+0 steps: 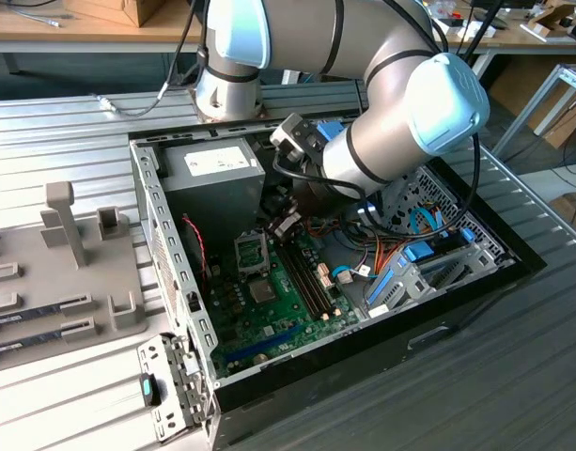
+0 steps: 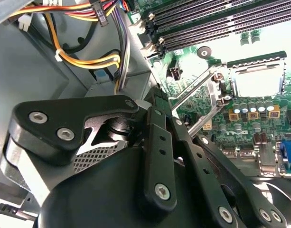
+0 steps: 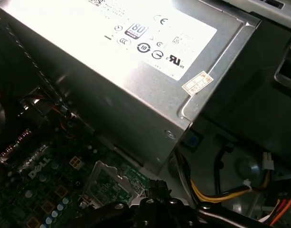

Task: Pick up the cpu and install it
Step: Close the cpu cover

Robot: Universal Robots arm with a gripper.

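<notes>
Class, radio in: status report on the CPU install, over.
Gripper inside case, near open socket. Cpu: held or not, cannot tell. Power-supply box close by.

Arm (image 1: 400,113) inside open computer case (image 1: 163,240): gripper (image 1: 286,225) just beside the CPU socket (image 1: 253,254), grey power supply (image 1: 217,174) near that socket.

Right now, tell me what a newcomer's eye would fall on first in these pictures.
The big silver-and-blue robot arm bent down into the open computer case dominates the exterior view. Beneath it lie the green motherboard with its opened socket, and the grey power-supply box near the arm's base.
</notes>
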